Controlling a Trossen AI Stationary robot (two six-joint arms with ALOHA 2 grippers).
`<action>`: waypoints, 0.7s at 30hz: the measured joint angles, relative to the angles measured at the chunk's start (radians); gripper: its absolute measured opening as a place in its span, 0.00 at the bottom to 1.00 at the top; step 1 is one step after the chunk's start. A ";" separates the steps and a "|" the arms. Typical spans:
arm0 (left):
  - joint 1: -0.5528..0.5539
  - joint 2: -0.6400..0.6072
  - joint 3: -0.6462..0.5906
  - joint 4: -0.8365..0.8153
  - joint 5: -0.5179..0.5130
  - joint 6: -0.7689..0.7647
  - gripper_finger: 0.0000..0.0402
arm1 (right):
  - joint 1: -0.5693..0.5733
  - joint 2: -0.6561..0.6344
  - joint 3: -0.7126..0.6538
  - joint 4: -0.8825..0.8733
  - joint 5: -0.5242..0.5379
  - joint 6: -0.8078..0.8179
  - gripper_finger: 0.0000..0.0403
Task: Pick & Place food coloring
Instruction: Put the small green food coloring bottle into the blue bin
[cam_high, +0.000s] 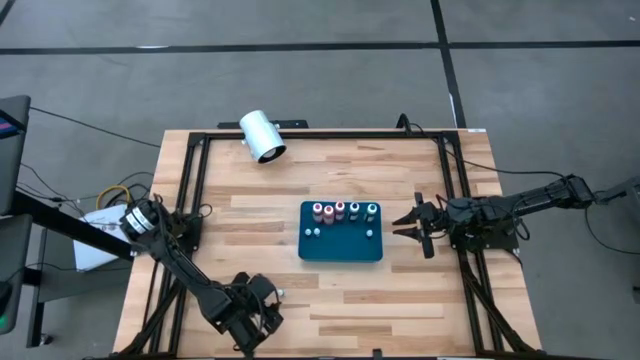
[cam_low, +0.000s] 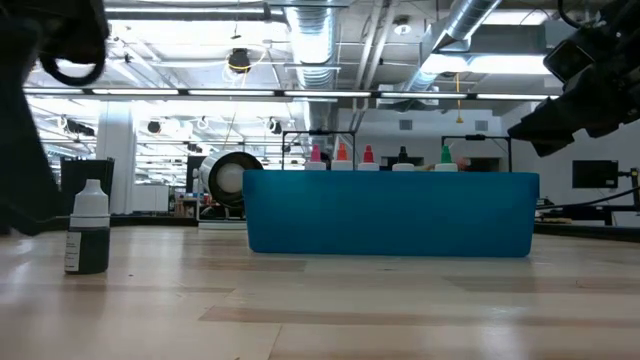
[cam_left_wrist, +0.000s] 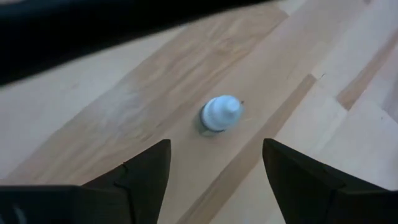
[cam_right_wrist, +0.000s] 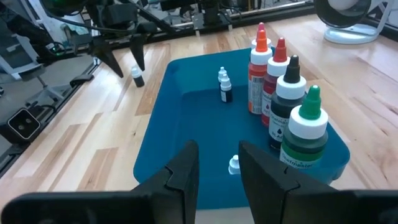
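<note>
Table: a butcher-block top (cam_high: 330, 290) of pale wooden planks is seen, smooth, with darker seams between the boards.
Tray: a blue, matte, rectangular tray (cam_high: 340, 248) with rounded corners and low walls is set near the middle of the table.
Tall bottles: 5 plastic dropper bottles (cam_right_wrist: 283, 87) are lined up along one wall of the tray, round-bodied, with pointed nozzle caps in pink, orange, red, black and green.
Small bottles in tray: 2 tiny white-capped bottles are stood upright on the tray floor; a 3rd small white piece (cam_right_wrist: 234, 164) is seen nearer the right gripper, too small to tell more.
Food coloring: a tiny dark-bodied bottle with a white stepped cap (cam_low: 88, 232) is stood upright on the bare wood, well apart from the tray, toward the table's front left.
Left gripper: the left gripper (cam_left_wrist: 214, 168) is hung right above that bottle, its 2 dark wedge-shaped fingers (cam_left_wrist: 146, 171) spread wide, with nothing held; the bottle is seen between the fingertips but clear of both.
Right gripper: the right gripper (cam_right_wrist: 217, 163) is poised at the tray's right edge, fingers partly parted, with nothing between them.
White cylinder: a smooth white cylinder (cam_high: 263, 136) is held tilted on a stand at the table's far edge.
</note>
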 joint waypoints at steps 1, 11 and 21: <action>0.006 0.000 -0.006 0.021 0.001 0.020 0.61 | 0.000 0.000 0.000 -0.002 0.000 0.000 0.25; 0.076 0.001 -0.013 0.064 0.019 0.156 0.61 | 0.000 0.000 0.000 -0.030 0.000 0.000 0.25; 0.105 0.000 -0.013 0.047 0.082 0.214 0.57 | 0.000 0.000 0.000 -0.049 0.000 0.000 0.25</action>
